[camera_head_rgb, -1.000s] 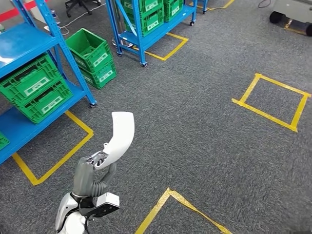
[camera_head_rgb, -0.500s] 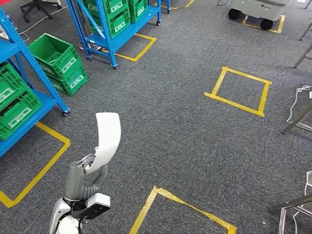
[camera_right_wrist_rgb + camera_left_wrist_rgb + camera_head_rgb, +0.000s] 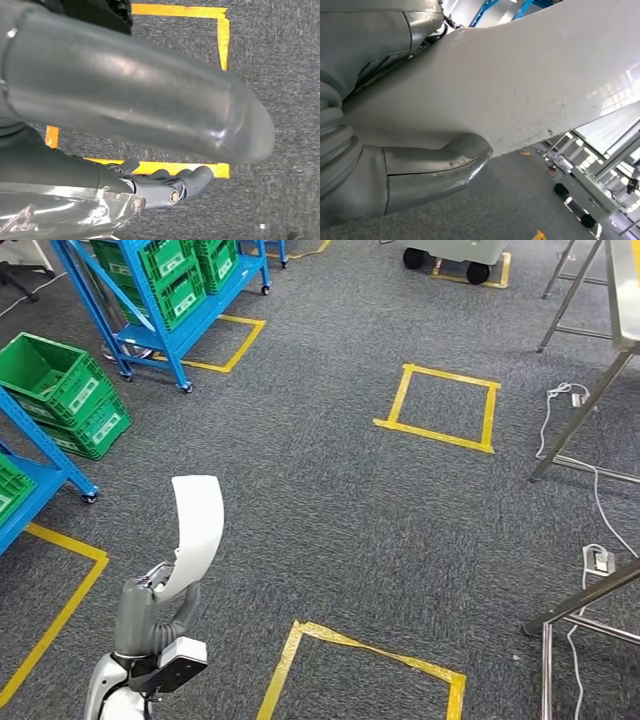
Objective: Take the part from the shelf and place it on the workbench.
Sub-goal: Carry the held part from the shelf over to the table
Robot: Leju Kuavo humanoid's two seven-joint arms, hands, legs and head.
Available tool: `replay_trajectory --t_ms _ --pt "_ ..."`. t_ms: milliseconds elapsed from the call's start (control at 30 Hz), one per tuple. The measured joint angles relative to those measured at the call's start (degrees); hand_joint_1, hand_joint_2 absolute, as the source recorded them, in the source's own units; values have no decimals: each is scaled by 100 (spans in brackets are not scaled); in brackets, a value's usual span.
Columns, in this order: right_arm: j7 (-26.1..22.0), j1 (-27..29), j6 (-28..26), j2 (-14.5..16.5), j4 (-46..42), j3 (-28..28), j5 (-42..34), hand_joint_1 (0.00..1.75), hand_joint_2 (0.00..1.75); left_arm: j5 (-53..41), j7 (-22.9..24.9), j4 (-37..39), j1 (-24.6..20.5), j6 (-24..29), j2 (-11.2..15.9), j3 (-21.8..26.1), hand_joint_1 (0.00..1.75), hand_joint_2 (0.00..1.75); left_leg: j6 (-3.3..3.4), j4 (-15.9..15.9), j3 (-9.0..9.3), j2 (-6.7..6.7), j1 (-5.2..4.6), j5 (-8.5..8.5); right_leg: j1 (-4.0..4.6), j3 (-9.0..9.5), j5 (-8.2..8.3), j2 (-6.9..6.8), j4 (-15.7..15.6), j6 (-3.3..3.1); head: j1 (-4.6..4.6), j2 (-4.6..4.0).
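Observation:
A white curved part [image 3: 198,525] stands up from my left hand [image 3: 147,605], which grips its lower end at the bottom left of the head view. In the left wrist view the part [image 3: 531,85] is a broad white surface with the grey thumb [image 3: 433,170] pressed against it. My right hand [image 3: 158,187] hangs over the carpet with its fingers [image 3: 181,184] stretched out and nothing in them. A blue shelf [image 3: 151,290] with green crates stands at the far left. The steel workbench [image 3: 623,290] shows at the top right corner on slanted metal legs.
Two stacked green crates [image 3: 72,390] sit on the floor beside a nearer blue shelf leg [image 3: 45,445]. Yellow tape squares [image 3: 441,405] mark the grey carpet. Cables [image 3: 596,510] lie near metal legs [image 3: 581,605] at the right. A wheeled cart [image 3: 453,255] stands at the back.
The whole picture has shifted left, so the camera has turned right: the shelves slid toward the left edge and the workbench legs and cables came into view. My left hand still holds the part.

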Motion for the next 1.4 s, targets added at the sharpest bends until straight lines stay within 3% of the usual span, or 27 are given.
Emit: replay_trajectory --t_ms 67,100,167,200,233,267,333,400,433,467,533,600,667,700,733,767,867,900,1000,1067,1133,1200,1233,1267,1333,1400 --pt "-21 -10 0 -2 18 -11 -1 0 0 -53 -8 -7 -5 -9 -10 6 173 175 -56 348 -146 -216 19 -259 -33 -4 37 94 -33 -63 -13 0" --pt "-30 -19 0 -3 26 -21 -2 0 0 -78 -10 -7 1 -15 -16 9 173 175 -73 702 -303 -340 29 -459 -38 -17 47 145 -35 -78 -19 0" --pt "-35 -30 0 -4 44 -42 -2 0 0 -111 -12 -7 32 -22 -31 17 173 175 -88 1432 -650 -435 41 -764 -42 -47 64 269 -36 -91 -21 0" --pt "-35 -23 0 -4 52 -50 -3 0 0 -125 -12 -7 47 -22 -40 20 173 175 -90 1594 -734 -447 45 -773 -44 -58 73 342 -35 -86 -21 0" --pt "-36 -14 3 -4 60 -57 -5 0 0 -139 -12 -7 57 -22 -52 22 173 175 -88 1532 -710 -459 53 -665 -48 -65 84 416 -35 -76 -21 0" --pt "-38 -4 22 -5 66 -69 -10 0 0 -156 -13 -8 60 -22 -66 23 173 175 -86 1257 -577 -489 67 -469 -56 -67 96 495 -34 -60 -21 0" --pt "-42 10 130 -24 74 -101 -25 0 0 -190 -17 -9 51 -24 -98 2 173 175 -92 475 -193 -719 117 -108 -67 -85 116 644 -20 -3 -23 0" --pt "-17 33 296 -77 74 -141 -35 0 0 -217 -20 -9 33 -19 -132 -71 173 175 -78 41 5 -916 133 -9 -79 -135 149 768 -18 82 -25 0" --pt "9 59 361 -103 71 -166 -39 0 0 -222 -19 -9 23 -10 -146 -125 173 175 -52 -1 15 -920 116 -24 -90 -160 172 820 -32 130 -22 0" --pt "39 94 405 -122 67 -196 -40 0 0 -225 -17 -9 9 1 -161 -181 173 175 -8 -2 6 -866 103 -9 -111 -187 197 859 -56 172 -23 0" --pt "81 158 444 -136 54 -257 -44 0 0 -225 -8 -9 -26 27 -191 -308 173 175 86 -27 11 -745 86 24 -105 -276 119 646 60 219 4 0" --pt "97 170 463 -146 43 -300 -46 0 0 -224 7 -9 -44 55 -211 -412 173 175 158 -41 14 -589 62 34 -70 -545 -214 281 643 230 41 0" --pt "103 165 475 -154 36 -328 -49 0 0 -223 17 -9 -42 73 -216 -468 173 175 191 -39 12 -414 24 24 -62 -886 -571 150 1424 231 51 0" --pt "107 173 476 -155 33 -342 -50 0 0 -223 19 -9 -44 76 -217 -488 173 175 198 -38 14 -331 9 21 -61 -953 -622 135 1619 225 51 0" --pt "110 182 475 -157 31 -355 -51 0 0 -222 19 -9 -47 78 -217 -507 173 175 203 -37 18 -256 -2 16 -57 -904 -570 124 1589 215 51 0" --pt "112 191 472 -162 29 -366 -51 0 0 -221 19 -9 -51 79 -217 -524 173 175 203 -36 27 -188 -9 10 -48 -728 -426 91 1314 199 52 0" --pt "114 179 468 -174 14 -382 -50 0 0 -221 19 -9 -63 84 -219 -572 173 175 162 -23 68 -21 -48 -28 27 -38 -63 -270 166 112 49 0" --pt "115 169 468 -175 9 -382 -51 0 0 -221 19 -9 -66 86 -221 -583 173 175 139 -20 76 26 -63 -34 47 50 -38 -341 11 82 46 0" --pt "118 171 468 -175 1 -391 -49 0 0 -213 23 -9 -81 102 -224 -607 173 175 64 -21 83 124 -58 -44 51 24 3 -179 -30 -3 43 0" --pt "120 175 469 -175 -8 -413 -33 0 0 -184 37 -9 -103 133 -222 -626 173 175 -5 174 -3 -85 -37 -204 22 16 44 -51 -68 -65 36 0" --pt "122 165 483 -176 -20 -448 -2 0 0 -147 66 -7 -112 181 -213 -638 173 175 -60 783 -296 -365 -9 -533 5 1 70 85 -81 -100 23 0" --pt "128 160 498 -177 -32 -486 30 0 0 -113 98 3 -112 218 -190 -649 173 175 -86 1384 -611 -435 17 -729 0 -17 85 241 -81 -112 20 0" --pt "132 160 497 -178 -38 -506 39 0 0 -98 110 9 -113 228 -176 -661 173 175 -91 1453 -665 -443 29 -676 -4 -23 92 321 -80 -106 21 0" --pt "137 161 487 -179 -43 -526 46 0 0 -86 117 14 -114 238 -166 -678 173 175 -94 1326 -621 -457 43 -527 -13 -25 101 401 -80 -95 21 0" --pt "145 160 428 -179 -49 -560 53 0 0 -67 126 17 -119 258 -153 -711 173 175 -114 674 -321 -634 93 -137 -30 -32 121 551 -74 -47 21 0" --pt "148 158 369 -178 -50 -575 57 0 0 -56 128 17 -125 272 -149 -726 173 175 -139 184 -86 -871 140 47 -34 -44 133 637 -66 -4 21 0"
